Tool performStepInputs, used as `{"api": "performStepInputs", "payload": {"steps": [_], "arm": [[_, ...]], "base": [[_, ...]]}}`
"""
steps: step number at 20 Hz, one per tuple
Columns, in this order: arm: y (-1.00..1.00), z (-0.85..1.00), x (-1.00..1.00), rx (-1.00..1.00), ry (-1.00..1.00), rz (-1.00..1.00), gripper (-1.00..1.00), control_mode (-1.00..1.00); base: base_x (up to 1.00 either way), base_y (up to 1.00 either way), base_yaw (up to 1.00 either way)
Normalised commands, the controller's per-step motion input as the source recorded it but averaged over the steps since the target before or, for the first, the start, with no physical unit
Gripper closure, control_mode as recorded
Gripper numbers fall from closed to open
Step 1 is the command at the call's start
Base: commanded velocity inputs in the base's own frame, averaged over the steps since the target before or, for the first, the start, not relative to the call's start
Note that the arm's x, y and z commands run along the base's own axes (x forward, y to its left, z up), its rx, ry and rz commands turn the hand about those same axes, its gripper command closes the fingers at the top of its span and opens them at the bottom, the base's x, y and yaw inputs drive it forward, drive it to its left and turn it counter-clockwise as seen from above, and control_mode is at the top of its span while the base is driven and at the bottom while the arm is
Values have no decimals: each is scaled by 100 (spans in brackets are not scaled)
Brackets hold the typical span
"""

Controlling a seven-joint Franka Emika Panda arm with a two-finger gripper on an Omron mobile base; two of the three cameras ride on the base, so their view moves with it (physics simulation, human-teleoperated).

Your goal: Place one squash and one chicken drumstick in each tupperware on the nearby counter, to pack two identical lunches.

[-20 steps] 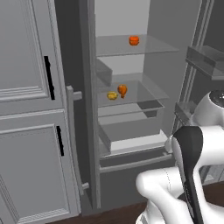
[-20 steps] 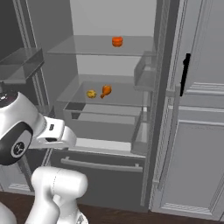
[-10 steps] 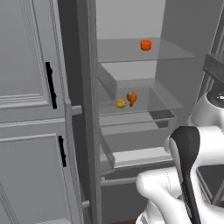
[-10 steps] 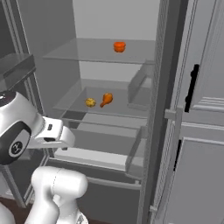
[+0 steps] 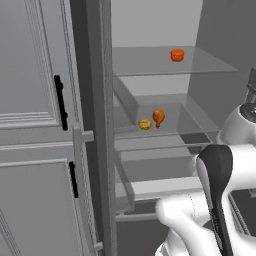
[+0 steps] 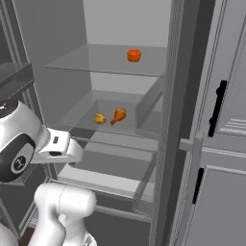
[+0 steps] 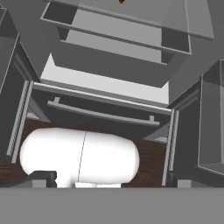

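Note:
Inside an open fridge, a small yellow squash (image 5: pixel 144 124) (image 6: pixel 100 118) lies on the middle glass shelf. A chicken drumstick (image 5: pixel 158 117) (image 6: pixel 118 115) rests right beside it. An orange-red round item (image 5: pixel 177 55) (image 6: pixel 134 55) sits on the top shelf. My gripper (image 7: pixel 109 178) points down at the fridge's lower drawers, well below those shelves. It is open wide, its dark fingertips (image 7: pixel 43 177) far apart with nothing between them. The tupperware and the counter are out of view.
A clear drawer (image 5: pixel 160 187) (image 6: pixel 101 178) sits under the middle shelf. Below it is a bottom drawer with a bar handle (image 7: pixel 100 114). Grey panelled cabinet doors with black handles (image 5: pixel 60 102) (image 6: pixel 218 108) flank the fridge. A door bin (image 6: pixel 9 77) juts in at the left.
The whole picture has shifted and grown: the base has driven closer to the fridge. The food on the shelves has not moved, and the gripper stays open.

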Motion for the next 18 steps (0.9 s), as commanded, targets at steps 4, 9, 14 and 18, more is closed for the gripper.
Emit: {"api": "performStepInputs", "payload": {"steps": [4,9,14,18], "arm": [[0,0,0,0,0,0,-100,100],[0,0,0,0,0,0,-100,100],[1,-20,29,4,-6,1,-100,-100],[5,-44,99,13,-13,5,-100,-100]], "base": [[16,0,0],[0,0,0],[0,0,0],[0,0,0]]}}
